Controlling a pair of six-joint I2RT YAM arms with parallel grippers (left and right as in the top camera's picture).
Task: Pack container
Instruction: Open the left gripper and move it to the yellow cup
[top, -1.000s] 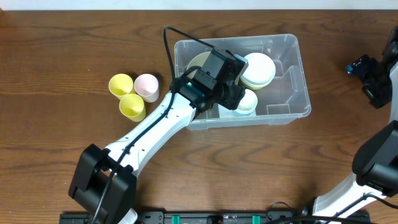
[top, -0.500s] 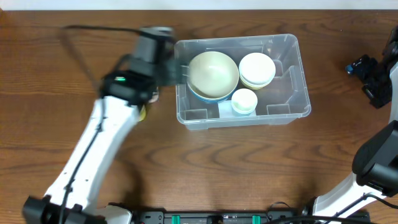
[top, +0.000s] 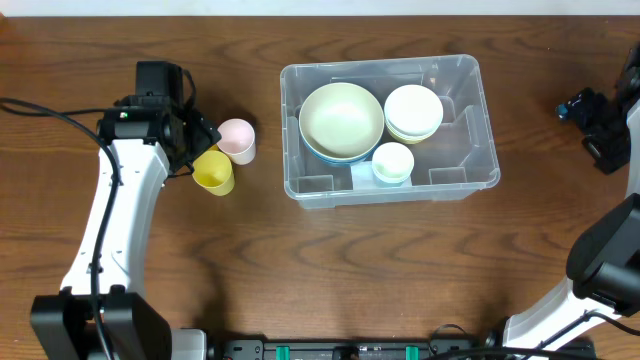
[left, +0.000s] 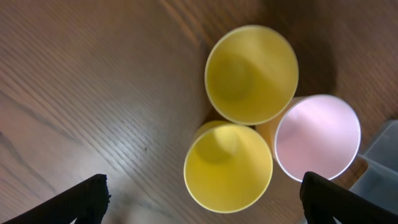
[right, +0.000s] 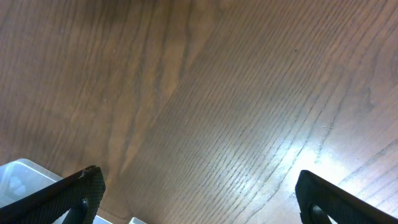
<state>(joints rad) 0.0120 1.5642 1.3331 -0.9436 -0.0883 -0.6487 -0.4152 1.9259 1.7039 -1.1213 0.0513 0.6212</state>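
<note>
Hovering with fingers spread wide, the left gripper (left: 217, 199) has a smooth round yellow cup (left: 251, 73), second yellow cup (left: 227, 167) and pink cup (left: 317, 137) clustered directly beneath it.

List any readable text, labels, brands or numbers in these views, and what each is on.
No readable text in any view.
Pale label on the floor of the container: partly under the small bowl, too small to read.
Yellow cups and pink cup: plain, no print visible.
Large bowl: plain, no markings visible.
</note>
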